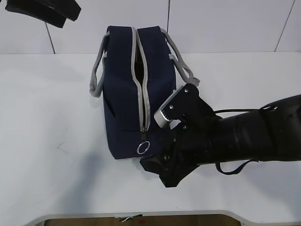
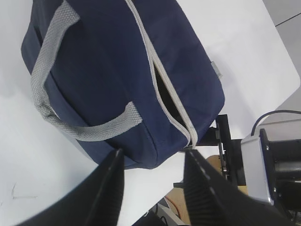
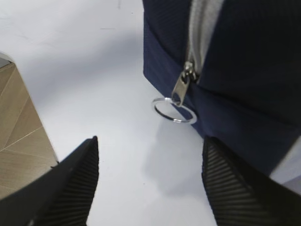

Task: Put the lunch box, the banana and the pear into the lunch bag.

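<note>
The navy lunch bag (image 1: pixel 124 94) stands in the middle of the white table with its grey handles hanging to both sides. Its grey zipper (image 1: pixel 142 89) is open, with its edges parted toward the far end (image 2: pixel 165 92). The metal ring pull (image 1: pixel 143 148) hangs at the near end. My right gripper (image 3: pixel 150 141) is open and empty, low over the table just in front of the ring pull (image 3: pixel 174 109); it also shows in the exterior view (image 1: pixel 153 165). My left gripper (image 2: pixel 154 155) is open and empty, held high up to the left of the bag. The lunch box, banana and pear are out of view.
The right arm (image 1: pixel 254 136) stretches in from the right, low over the table. The left arm (image 1: pixel 44 12) hangs at the top left. The table's front edge (image 1: pixel 141 214) is close to the right gripper, with wooden floor (image 3: pixel 19 141) beyond it.
</note>
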Tool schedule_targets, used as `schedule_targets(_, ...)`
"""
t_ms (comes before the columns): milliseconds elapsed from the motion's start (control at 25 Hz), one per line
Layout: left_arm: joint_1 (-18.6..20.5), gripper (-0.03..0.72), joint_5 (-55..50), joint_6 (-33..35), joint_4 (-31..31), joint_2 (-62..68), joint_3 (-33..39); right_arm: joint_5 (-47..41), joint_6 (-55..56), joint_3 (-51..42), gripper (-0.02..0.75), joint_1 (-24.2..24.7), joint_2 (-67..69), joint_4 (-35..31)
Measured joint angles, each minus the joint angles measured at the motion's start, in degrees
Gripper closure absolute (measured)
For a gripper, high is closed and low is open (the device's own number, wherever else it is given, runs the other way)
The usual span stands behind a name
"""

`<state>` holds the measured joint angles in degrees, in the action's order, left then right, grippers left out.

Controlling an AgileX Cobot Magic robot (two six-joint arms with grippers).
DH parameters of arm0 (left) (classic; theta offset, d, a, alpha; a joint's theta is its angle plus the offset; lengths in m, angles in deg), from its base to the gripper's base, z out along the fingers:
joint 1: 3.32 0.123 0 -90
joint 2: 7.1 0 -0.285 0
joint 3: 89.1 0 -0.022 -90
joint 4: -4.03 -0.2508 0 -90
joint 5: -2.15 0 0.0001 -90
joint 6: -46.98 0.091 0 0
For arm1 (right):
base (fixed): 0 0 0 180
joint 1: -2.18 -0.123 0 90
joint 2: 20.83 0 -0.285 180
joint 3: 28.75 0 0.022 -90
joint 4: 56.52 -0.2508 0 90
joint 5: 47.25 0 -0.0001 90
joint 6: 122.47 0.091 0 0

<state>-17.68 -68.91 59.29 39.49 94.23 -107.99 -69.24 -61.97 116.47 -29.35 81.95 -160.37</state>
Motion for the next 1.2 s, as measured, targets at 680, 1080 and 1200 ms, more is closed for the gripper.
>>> schedule_targets(680, 0.0, 0.372, 0.0, 0.0, 0.0, 0.0, 0.0, -4.4, 0.0, 5.0, 0.183, 0.0, 5.9, -0.1)
schedule_targets(1080, 0.0, 0.378, 0.0, 0.0, 0.0, 0.0, 0.0, -4.3, 0.0, 5.2, 0.183, 0.0, 6.6, -0.1)
schedule_targets(1200, 0.0, 0.379, 0.0, 0.0, 0.0, 0.0, 0.0, -4.3, 0.0, 5.2, 0.184, 0.0, 7.0, -0.1)
